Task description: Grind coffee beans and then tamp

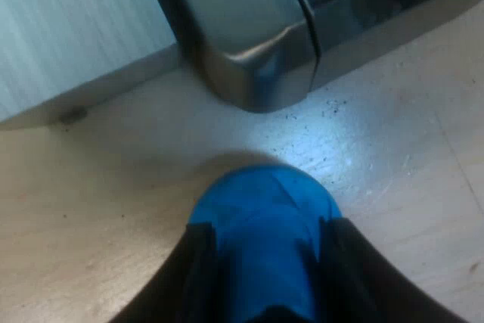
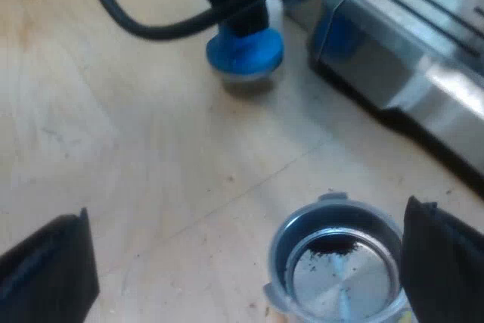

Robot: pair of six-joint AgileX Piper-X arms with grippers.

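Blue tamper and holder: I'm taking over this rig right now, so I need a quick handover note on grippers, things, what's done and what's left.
Left gripper: shut on the blue tamper, low over the table beside the espresso machine.
Right gripper: open, fingers wide apart, with the holder between them, nearer one finger.
Done: a few dark grounds lie in the holder, though its bare metal bottom shows.
Left: probably a fuller dose from the grinder, then bring the tamper over the holder and press. No tamping yet.
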